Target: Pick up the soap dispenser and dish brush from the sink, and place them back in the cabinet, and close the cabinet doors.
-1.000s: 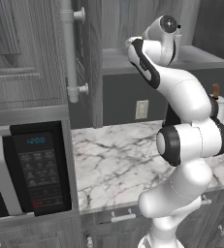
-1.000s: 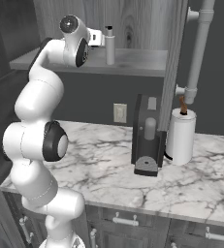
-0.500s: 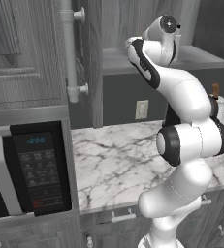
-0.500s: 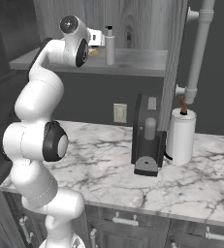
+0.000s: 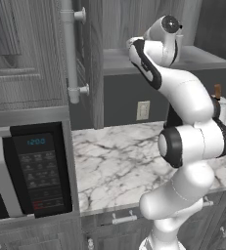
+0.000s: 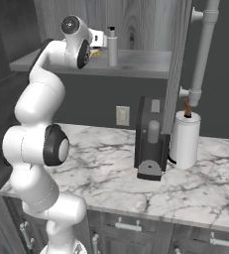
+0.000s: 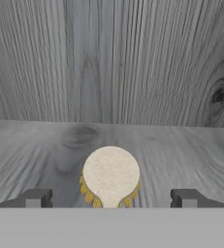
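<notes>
My gripper point(image 7: 111, 198) is open inside the cabinet, just above its grey shelf point(image 6: 136, 64). The dish brush point(image 7: 111, 175), with a round pale head and yellow bristles, sits on the shelf between my spread fingertips point(image 7: 36, 197) and touches neither. In the right base view the hand point(image 6: 97, 39) is at the shelf's left part, and the brush point(image 6: 95, 52) shows as a yellow speck under it. The soap dispenser point(image 6: 112, 47) stands upright just to the right. Both cabinet doors point(image 5: 92, 63) point(image 6: 180, 64) hang open. The sink is out of view.
Below the shelf lies a marble counter point(image 6: 101, 168) with a dark coffee machine point(image 6: 150, 144) and a white paper towel roll point(image 6: 184, 139). A black microwave point(image 5: 31, 180) stands at the left. The long white door handles point(image 5: 68, 49) point(image 6: 202, 54) jut out beside the arm.
The fingers have spread from shut to wide open, letting go of the dish brush on the shelf. The arm has stayed where it was.
</notes>
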You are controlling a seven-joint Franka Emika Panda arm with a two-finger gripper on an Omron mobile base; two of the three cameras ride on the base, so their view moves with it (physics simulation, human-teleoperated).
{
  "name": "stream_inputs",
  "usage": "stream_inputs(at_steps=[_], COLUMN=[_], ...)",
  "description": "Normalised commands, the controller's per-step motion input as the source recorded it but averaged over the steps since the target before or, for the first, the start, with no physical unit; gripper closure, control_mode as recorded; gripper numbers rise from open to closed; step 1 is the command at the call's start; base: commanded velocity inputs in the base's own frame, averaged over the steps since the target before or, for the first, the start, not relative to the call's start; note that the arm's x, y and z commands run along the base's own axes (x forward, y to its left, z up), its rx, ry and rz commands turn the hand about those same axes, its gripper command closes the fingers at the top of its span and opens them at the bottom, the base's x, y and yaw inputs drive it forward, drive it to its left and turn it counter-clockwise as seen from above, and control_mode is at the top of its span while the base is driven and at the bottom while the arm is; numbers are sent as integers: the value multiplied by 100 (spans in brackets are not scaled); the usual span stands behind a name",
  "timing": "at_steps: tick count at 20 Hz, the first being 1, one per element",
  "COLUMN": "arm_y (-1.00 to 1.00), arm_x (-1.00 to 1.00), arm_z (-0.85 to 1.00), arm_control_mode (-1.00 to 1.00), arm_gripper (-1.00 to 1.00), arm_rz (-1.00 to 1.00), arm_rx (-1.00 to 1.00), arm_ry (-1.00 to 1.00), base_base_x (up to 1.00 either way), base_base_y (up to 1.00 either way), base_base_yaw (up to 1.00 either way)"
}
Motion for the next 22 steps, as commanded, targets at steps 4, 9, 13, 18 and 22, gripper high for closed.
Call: stream_inputs(at_steps=[4,9,13,18,22], arm_y=[0,0,0,0,0], arm_x=[-22,-37,-52,-80,-73], arm_z=[0,0,0,0,7], arm_control_mode=[-100,-100,-100,-100,-100], arm_gripper=[-100,-100,-100,-100,-100], arm_rz=[0,0,0,0,0], arm_rx=[0,0,0,0,0], arm_ry=[-4,-6,-7,-8,-7], base_base_x=[0,0,0,0,0], base_base_y=[0,0,0,0,0], base_base_yaw=[0,0,0,0,0])
